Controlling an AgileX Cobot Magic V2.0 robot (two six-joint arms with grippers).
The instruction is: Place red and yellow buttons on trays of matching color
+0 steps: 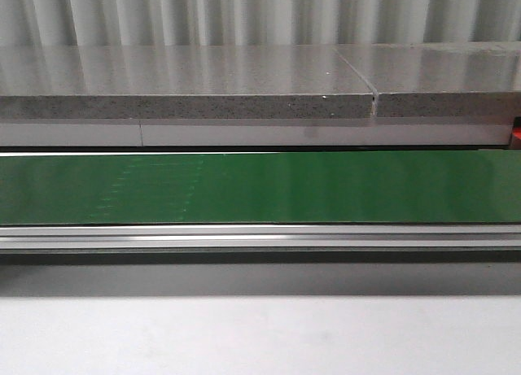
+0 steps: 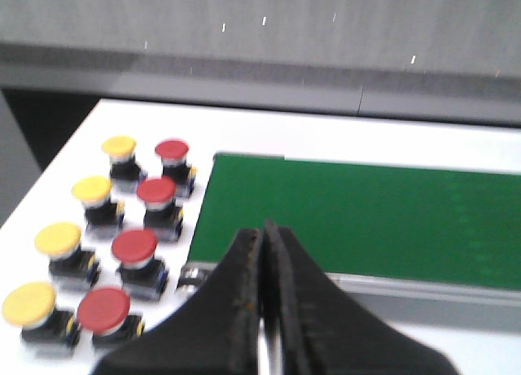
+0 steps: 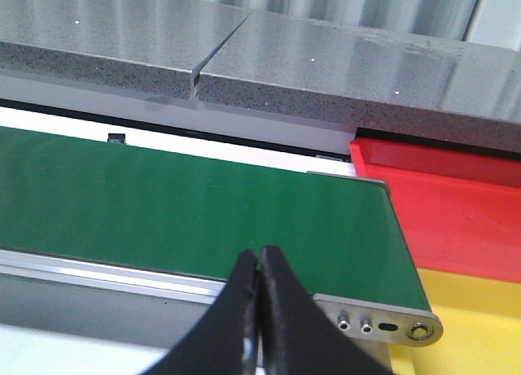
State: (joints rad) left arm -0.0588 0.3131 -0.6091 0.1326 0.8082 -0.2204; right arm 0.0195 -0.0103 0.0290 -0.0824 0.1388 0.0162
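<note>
In the left wrist view, several red buttons (image 2: 134, 246) and several yellow buttons (image 2: 58, 239) stand in two rows on the white table beside the end of the green belt (image 2: 358, 215). My left gripper (image 2: 264, 233) is shut and empty, a little way from the nearest red button (image 2: 103, 307). In the right wrist view the red tray (image 3: 456, 204) and the yellow tray (image 3: 480, 310) lie side by side past the belt's other end. My right gripper (image 3: 259, 257) is shut with nothing in it, over the belt's near rail. Neither gripper shows in the front view.
The green conveyor belt (image 1: 260, 188) runs across the front view with an aluminium rail (image 1: 260, 237) along its near side. A grey stone shelf (image 1: 187, 106) stands behind it. A metal end bracket (image 3: 383, 322) with screws caps the belt beside the yellow tray.
</note>
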